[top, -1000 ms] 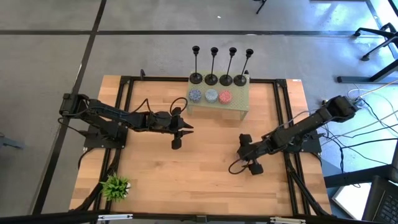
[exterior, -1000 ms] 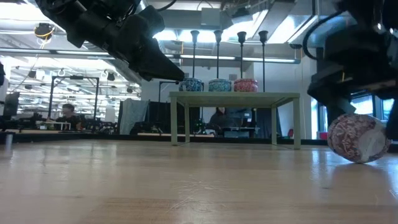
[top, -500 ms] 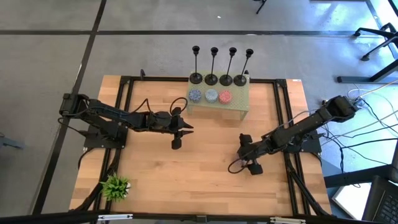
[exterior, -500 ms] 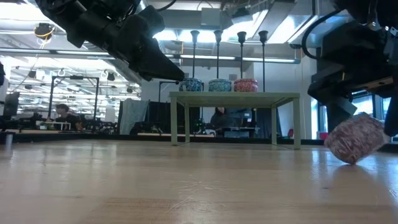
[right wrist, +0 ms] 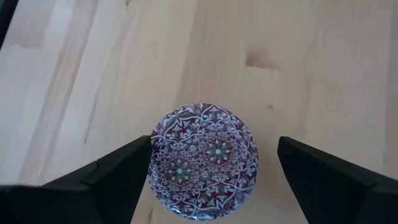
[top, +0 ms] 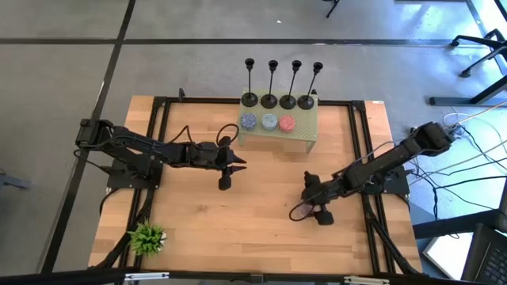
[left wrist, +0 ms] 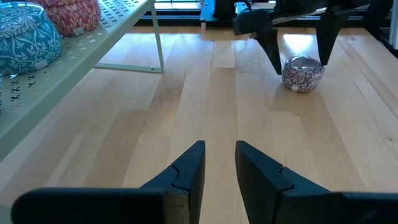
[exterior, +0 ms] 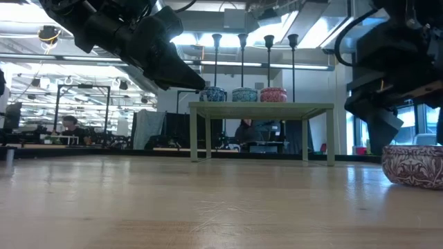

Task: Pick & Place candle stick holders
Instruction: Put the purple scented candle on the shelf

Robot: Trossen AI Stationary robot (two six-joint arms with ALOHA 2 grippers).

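Candle stick holders (top: 283, 83): four black ones stood in a row along the far edge of the small green shelf (top: 305, 136), which sat at the worktop's (top: 253, 229) far edge; none was held.
Plant (top: 146, 237): sat at the worktop's near left corner.
Left gripper (top: 226, 175): hovered over the worktop's middle, left of the shelf, fingers (left wrist: 186, 171) nearly together with a narrow gap, empty.
Patterned bowls on shelf: blue (top: 249, 121), pale blue (top: 268, 122) and red (top: 287, 123), in a row just in front of the holders.
Right gripper (top: 303, 211): low toward the worktop's right side, fingers (right wrist: 118, 168) spread wide on either side of a patterned bowl (right wrist: 203, 160) resting on the wood, not pinching it.
Handling, as a judgement: each holder looked stiff and light but tall and thin on a round base, so easily tipped; the thin stem would be slippery and might twist in the pads.
Where to take hold, as a judgement: low on the stem just above the base, fingers closing level, lifting straight up so neighbouring holders stay untouched.
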